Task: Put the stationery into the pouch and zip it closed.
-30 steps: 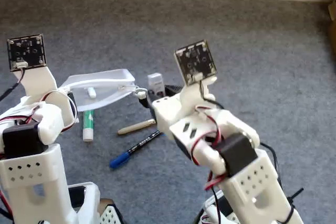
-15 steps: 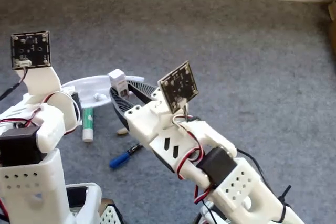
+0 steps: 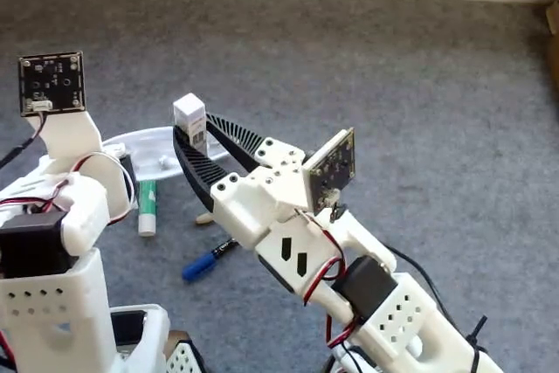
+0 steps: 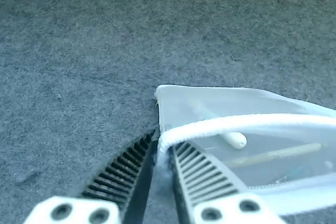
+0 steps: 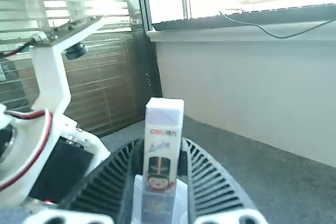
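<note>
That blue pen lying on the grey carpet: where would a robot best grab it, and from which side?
The blue pen lies flat and slanted on the carpet, so only its top and sides are free, and its other end is hidden behind the right arm. Probably best: across the thin barrel just behind the blue cap, coming straight down from above.

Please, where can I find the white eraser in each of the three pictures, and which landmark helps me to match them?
High view: the eraser stands upright left of centre, between the fingers of the right hand, near the pouch.
Right wrist view: low centre, clamped in that hand.
Left wrist view: here the left hand pinches the pouch's rim.
Shared landmarks: the pouch; the left arm's camera board.
</note>
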